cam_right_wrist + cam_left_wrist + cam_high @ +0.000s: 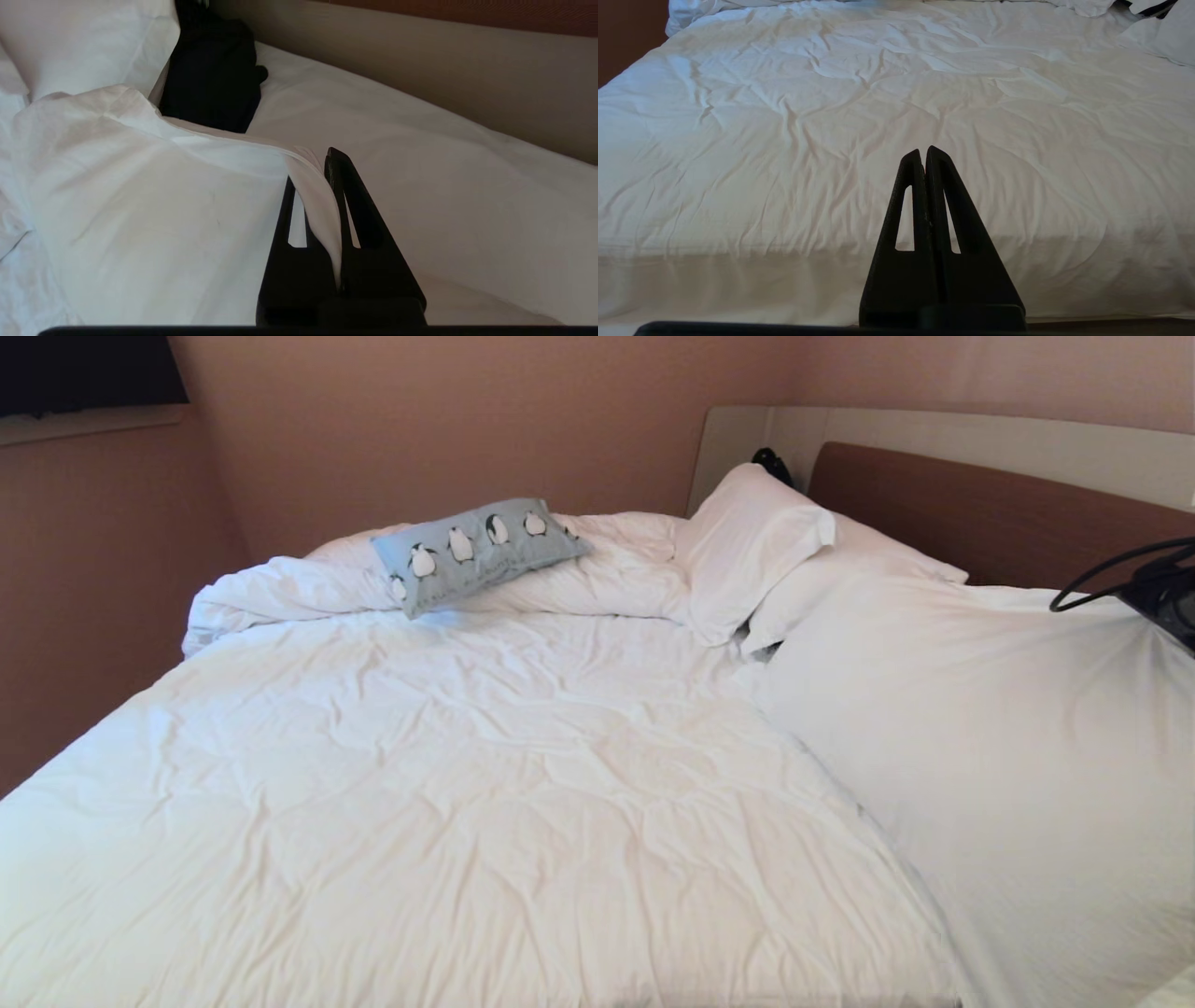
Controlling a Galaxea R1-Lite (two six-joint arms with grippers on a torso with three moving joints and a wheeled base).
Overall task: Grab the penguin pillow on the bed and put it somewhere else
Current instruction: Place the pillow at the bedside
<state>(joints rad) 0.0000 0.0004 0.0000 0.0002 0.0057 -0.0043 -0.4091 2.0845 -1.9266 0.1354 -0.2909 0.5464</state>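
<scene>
Resting at the far side of the large bed (448, 803) with its rumpled white duvet, the penguin pillow (478, 553), a small oblong grey-blue cushion printed with a row of black-and-white penguins, lies tilted on a bunched ridge of duvet near the pink wall. Just beside the penguin pillow, toward the brown padded headboard (990, 518) set in a beige panel, two plain white pillows (756, 546) lean against each other. A small black object (773, 465), too dark to identify, sits behind those pillows against the headboard panel. A broad white pillow slopes up from the bed, away from the penguin pillow, to the robot's right arm (1158, 586), of which only a black part with a looping cable shows. In the right wrist view, the right hand (322, 168), a pair of black triangular fingers, is clamped on a fold of white fabric (317, 205), with the cloth pinched between the two fingers and draping away from them. In the left wrist view, the left hand (923, 154) has its black fingers pressed together with nothing between them; it hovers by the near edge of the bed, well apart from the penguin pillow, above smooth wrinkled duvet.
</scene>
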